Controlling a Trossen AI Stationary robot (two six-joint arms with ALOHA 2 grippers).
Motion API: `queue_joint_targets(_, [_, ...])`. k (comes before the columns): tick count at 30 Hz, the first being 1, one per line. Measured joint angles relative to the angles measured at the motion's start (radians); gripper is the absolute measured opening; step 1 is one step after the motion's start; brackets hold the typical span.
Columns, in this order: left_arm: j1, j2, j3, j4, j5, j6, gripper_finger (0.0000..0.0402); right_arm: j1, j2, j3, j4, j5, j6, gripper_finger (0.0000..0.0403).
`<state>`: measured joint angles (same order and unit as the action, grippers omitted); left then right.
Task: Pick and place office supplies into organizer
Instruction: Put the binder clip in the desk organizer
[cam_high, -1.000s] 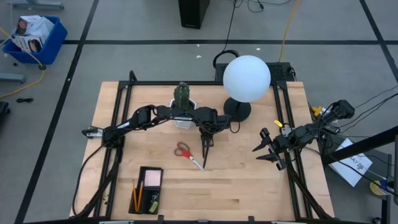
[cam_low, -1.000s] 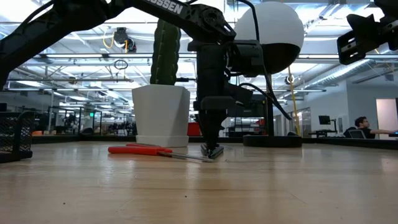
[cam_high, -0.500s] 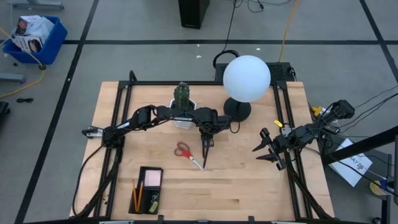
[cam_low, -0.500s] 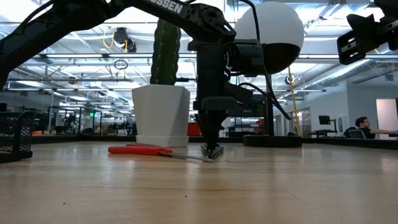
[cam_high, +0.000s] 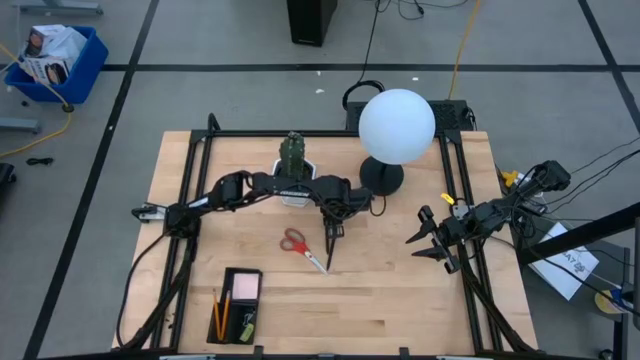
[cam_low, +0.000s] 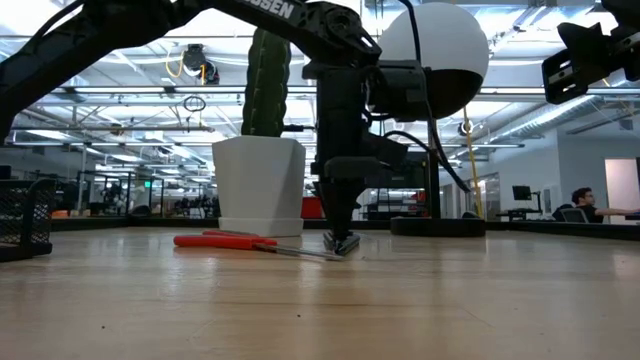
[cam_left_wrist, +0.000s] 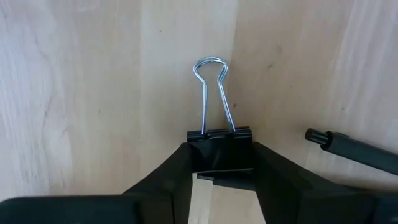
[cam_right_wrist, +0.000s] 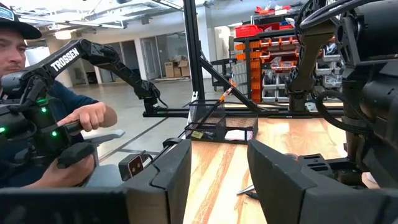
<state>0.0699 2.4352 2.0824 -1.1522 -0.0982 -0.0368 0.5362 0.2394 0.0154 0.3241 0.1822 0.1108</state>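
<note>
My left gripper points straight down at the middle of the table, shut on a small black binder clip. The clip's silver wire handles lie flat on the wood. A thin dark pen lies just beside the clip, and the red-handled scissors lie flat to its left. The black organizer, near the front left, holds an orange pencil and a pink pad. My right gripper hangs open above the table's right side, holding nothing. My left gripper pinches the binder clip's black body between its two fingers, one on each side. The fingers come from above, pointing down. In the low view the clip sits at table level under the fingertips, and its wire handles stick out flat beyond them.
A cactus in a white faceted pot and a white globe lamp stand behind the left gripper. A person holding controllers shows beyond the table in the right wrist view. Bare wood lies between the scissors and the organizer.
</note>
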Motion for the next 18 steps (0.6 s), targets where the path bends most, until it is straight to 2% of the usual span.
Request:
queue_joint_targets(4, [-0.013, 0.005, 0.027, -0.011, 0.018, -0.002, 0.0154, 0.000, 0.000, 0.000, 0.000, 0.000, 0.000, 0.0153])
queue_joint_targets(9, [-0.032, 0.004, 0.073, -0.028, 0.018, -0.015, 0.0145, 0.000, 0.000, 0.000, 0.000, 0.000, 0.000, 0.0153])
queue_joint_targets(18, [-0.084, 0.002, 0.143, -0.140, 0.052, -0.079, 0.0153, 0.000, 0.000, 0.000, 0.000, 0.000, 0.000, 0.0153])
